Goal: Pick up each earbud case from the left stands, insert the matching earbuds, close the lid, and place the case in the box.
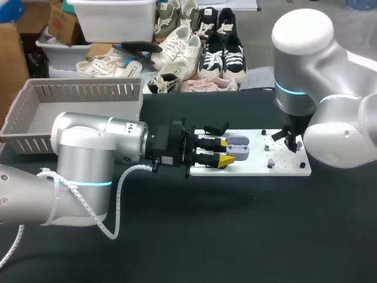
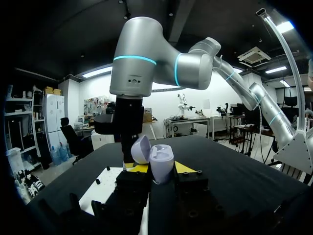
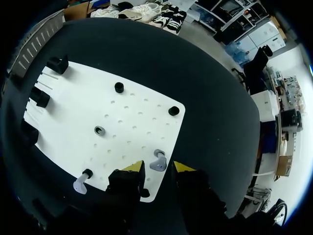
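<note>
- Case (image 1: 237, 147) is held in the air above the black counter (image 1: 235, 236), over the left end of a white board (image 1: 288, 168).
- Grey slatted box (image 1: 35, 127) stands at the counter's far left corner, well apart from the case.
- Left end effector (image 1: 225, 151) reaches in level from the left. Its two yellow tips are clamped on the case body from both sides.
- Right end effector (image 3: 159, 168) points down at the board's right end. Its fingers are parted and grip nothing.
- The case stands upright. Its long axis looks level, its mouth faces up, and its lid (image 2: 142, 149) is swung open toward the counter's far side.
- One pale earbud (image 3: 157, 161) lies on the board between the right fingers, with a gap showing on each side.
- A second earbud (image 3: 79, 184) lies by the long near edge of the board.
- Judged step: the case is lifted and open, and the first earbud is about to be picked.
- Next, the right fingers likely need to pinch the small earbud and lift it. It then has to be lowered straight into its socket in the case, which calls for close alignment.
</note>
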`<state>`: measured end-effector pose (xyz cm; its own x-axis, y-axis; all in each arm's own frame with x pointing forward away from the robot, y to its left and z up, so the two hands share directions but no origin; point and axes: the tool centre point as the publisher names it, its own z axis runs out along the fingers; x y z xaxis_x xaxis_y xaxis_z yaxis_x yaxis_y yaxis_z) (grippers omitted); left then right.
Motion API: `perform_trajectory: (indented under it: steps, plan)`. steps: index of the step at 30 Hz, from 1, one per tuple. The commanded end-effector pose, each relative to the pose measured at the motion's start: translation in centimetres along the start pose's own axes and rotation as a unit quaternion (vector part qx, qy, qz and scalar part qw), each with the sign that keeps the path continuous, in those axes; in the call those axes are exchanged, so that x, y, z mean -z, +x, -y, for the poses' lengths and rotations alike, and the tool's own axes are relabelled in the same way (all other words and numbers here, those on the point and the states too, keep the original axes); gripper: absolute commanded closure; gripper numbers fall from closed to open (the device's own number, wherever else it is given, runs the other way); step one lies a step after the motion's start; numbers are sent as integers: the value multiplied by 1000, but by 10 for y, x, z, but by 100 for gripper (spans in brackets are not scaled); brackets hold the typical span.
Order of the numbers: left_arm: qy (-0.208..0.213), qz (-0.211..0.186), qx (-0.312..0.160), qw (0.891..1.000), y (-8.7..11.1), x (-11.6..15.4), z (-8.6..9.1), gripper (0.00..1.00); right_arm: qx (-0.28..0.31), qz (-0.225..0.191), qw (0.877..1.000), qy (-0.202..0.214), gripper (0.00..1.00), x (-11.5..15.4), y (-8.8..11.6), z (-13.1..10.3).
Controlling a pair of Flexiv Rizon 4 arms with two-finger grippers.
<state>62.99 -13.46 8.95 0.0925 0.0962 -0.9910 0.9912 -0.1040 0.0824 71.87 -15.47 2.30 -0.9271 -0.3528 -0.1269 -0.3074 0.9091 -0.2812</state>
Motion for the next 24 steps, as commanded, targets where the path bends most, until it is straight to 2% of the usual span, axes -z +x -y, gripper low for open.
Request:
perform_trajectory:
  steps: [1, 7, 14, 17, 19, 24]
  plan:
    - [-2, 0, -1, 1000, 0, 0, 1, 100, -2, 0, 1000, 1, 66, -1, -2, 0]
    - [-2, 0, -1, 1000, 0, 0, 1, 100, -2, -1, 1000, 2, 68, -2, -2, 0]
    - [-2, 0, -1, 1000, 0, 0, 1, 100, -3, -4, 1000, 2, 78, -3, -2, 1]
    - [-2, 0, -1, 1000, 0, 0, 1, 100, -3, -5, 1000, 1, 88, -4, -1, 1]
    - [-2, 0, -1, 1000, 0, 0, 1, 100, -3, -6, 1000, 0, 100, -5, -1, 1]
    - [-2, 0, -1, 1000, 0, 0, 1, 100, -4, -7, 1000, -1, 100, -5, 0, 1]
